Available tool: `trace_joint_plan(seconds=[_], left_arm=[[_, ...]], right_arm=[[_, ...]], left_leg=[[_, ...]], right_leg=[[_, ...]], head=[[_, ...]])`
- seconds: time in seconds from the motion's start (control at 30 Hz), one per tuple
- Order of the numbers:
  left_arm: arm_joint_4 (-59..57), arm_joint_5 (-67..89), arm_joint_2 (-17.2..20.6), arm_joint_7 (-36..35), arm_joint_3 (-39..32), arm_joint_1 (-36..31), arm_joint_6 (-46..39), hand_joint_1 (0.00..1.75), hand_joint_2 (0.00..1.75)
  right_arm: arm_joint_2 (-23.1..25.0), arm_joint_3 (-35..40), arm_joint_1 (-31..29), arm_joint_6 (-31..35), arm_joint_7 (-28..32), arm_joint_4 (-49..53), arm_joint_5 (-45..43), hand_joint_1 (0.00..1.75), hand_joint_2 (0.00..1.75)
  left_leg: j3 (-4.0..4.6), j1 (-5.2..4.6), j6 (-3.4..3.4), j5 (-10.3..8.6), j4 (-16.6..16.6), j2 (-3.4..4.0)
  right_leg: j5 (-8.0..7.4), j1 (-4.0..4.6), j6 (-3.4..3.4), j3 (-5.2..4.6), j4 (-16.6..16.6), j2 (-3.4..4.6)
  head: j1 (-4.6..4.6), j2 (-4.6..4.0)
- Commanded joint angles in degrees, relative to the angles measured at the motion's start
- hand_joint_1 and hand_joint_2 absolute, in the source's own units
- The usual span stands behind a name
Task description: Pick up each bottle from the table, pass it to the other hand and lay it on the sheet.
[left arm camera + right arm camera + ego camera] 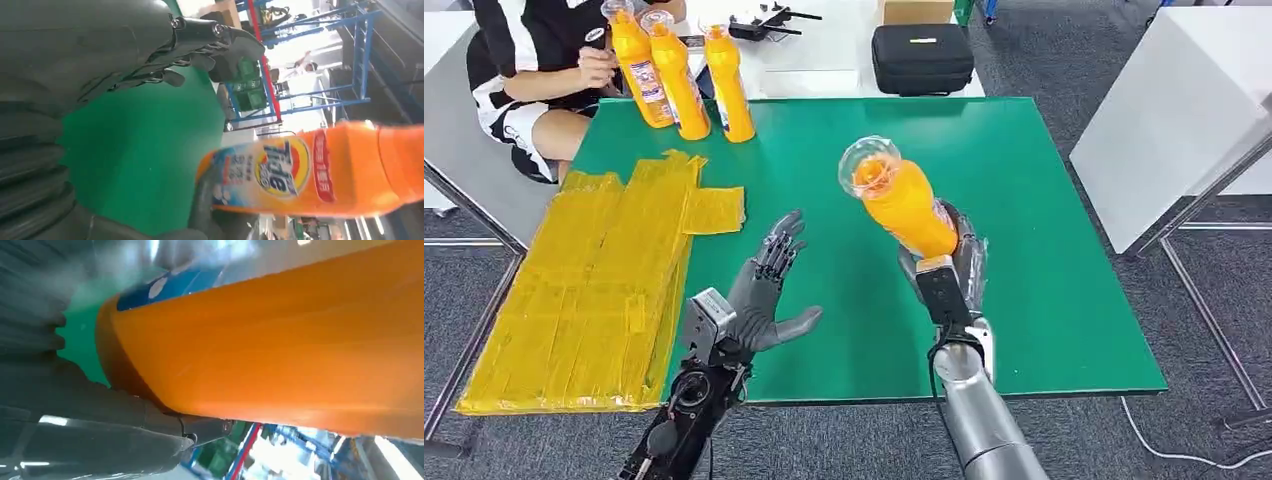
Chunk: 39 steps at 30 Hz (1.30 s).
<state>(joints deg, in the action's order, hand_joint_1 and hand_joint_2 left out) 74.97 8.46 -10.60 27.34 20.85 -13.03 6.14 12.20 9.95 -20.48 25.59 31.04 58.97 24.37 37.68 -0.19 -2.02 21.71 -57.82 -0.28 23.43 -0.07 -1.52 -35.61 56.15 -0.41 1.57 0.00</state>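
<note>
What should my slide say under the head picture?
Right hand holds an orange bottle beside the open left hand.

The head view looks down over the green desk (1024, 200), while only the right wrist view sits close against the orange bottle (904, 205).

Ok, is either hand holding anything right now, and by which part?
The right hand grips an orange bottle around its lower body, cap end up. The left hand holds nothing, fingers spread.

The right hand (954, 262) is raised above the table and grips a bottle (902, 200) near its base. The left hand (764, 295) is beside it, empty, with its fingers spread.
</note>
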Motion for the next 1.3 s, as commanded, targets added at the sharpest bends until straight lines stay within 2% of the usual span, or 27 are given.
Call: trace_joint_plan(seconds=[0.03, 0.53, 0.57, 0.6, 0.7, 0.77, 0.83, 0.97, 1.3], left_arm=[[-3.7, -0.5, 1.4, -0.6, 2.1, -3.3, -0.1, 0.0, 1.75], [-3.6, -0.6, 1.5, -0.6, 2.1, -3.2, -0.2, 0.0, 1.75], [-3.7, -0.7, 1.5, -0.6, 2.1, -3.3, -0.3, 0.0, 1.75], [-3.8, -1.0, 1.3, -0.6, 1.7, -3.2, -0.9, 0.0, 1.75], [-4.0, -1.5, 1.6, -0.3, 1.4, -3.0, -1.7, 0.0, 1.75], [-3.7, -2.0, 1.9, 0.1, 1.0, -2.7, -2.2, 0.0, 1.75], [-3.2, -2.5, 2.2, 0.4, 0.5, -2.5, -2.5, 0.0, 1.75], [-3.4, -3.7, 2.5, 0.5, -1.0, -2.7, -2.9, 0.0, 1.75], [-5.1, -4.2, 1.1, 0.1, -1.1, -4.2, -2.9, 0.0, 1.75]], right_arm=[[3.1, 6.7, -5.1, -2.5, 0.1, -10.6, -0.4, 1.75, 1.75], [2.5, 6.9, -5.3, -2.5, 0.3, -10.7, -1.0, 1.75, 1.75], [2.4, 7.6, -5.4, -3.3, 0.3, -11.0, -1.0, 1.75, 1.75], [2.8, 10.7, -5.2, -8.3, -0.1, -11.9, -0.4, 1.75, 1.75], [4.2, 16.2, -3.7, -9.3, -0.6, -13.6, 1.6, 1.75, 1.75], [4.0, 18.4, -2.8, -9.7, -0.9, -13.4, 2.2, 1.75, 1.75], [3.4, 20.1, -1.9, -9.7, -1.1, -12.3, 2.7, 1.75, 1.75], [1.8, 22.8, 0.3, -10.5, -1.6, -9.3, 3.1, 1.75, 1.75], [1.1, 28.6, 2.1, -8.8, -3.5, -10.0, 6.4, 1.75, 1.75]], left_leg=[[-0.13, 0.01, 0.07, 0.04, 0.0, 0.12], [-0.09, -0.02, 0.09, 0.05, 0.0, 0.02], [-0.22, -0.02, 0.12, 0.11, 0.0, 0.03], [-0.11, -0.01, 0.09, 0.06, 0.0, 0.02], [-0.19, 0.0, 0.11, 0.11, 0.0, 0.13], [-0.33, 0.01, 0.15, 0.17, 0.0, 0.22], [-0.1, 0.03, 0.11, 0.07, 0.1, 0.1], [-0.41, 0.11, 0.18, 0.23, 0.0, -0.02], [-0.03, 0.09, 0.12, 0.07, 0.0, -0.09]], right_leg=[[0.01, 0.01, 0.01, 0.09, 0.0, 0.13], [0.07, -0.01, 0.02, 0.08, 0.0, 0.02], [0.13, -0.03, 0.03, 0.2, 0.0, 0.04], [0.07, -0.01, 0.03, 0.1, 0.0, 0.02], [0.08, 0.0, 0.04, 0.15, 0.0, 0.14], [0.12, 0.01, 0.05, 0.27, -0.1, 0.22], [0.04, 0.03, 0.05, 0.02, -0.1, 0.09], [0.28, 0.05, 0.08, 0.4, -0.1, -0.03], [0.16, 0.05, 0.14, 0.04, -0.1, -0.1]], head=[[0.0, 0.0], [0.0, 0.0], [0.0, 0.0], [0.0, 0.0], [-0.02, 0.0], [-0.02, 0.0], [0.0, 0.0], [-0.02, 0.0], [0.0, 0.0]])
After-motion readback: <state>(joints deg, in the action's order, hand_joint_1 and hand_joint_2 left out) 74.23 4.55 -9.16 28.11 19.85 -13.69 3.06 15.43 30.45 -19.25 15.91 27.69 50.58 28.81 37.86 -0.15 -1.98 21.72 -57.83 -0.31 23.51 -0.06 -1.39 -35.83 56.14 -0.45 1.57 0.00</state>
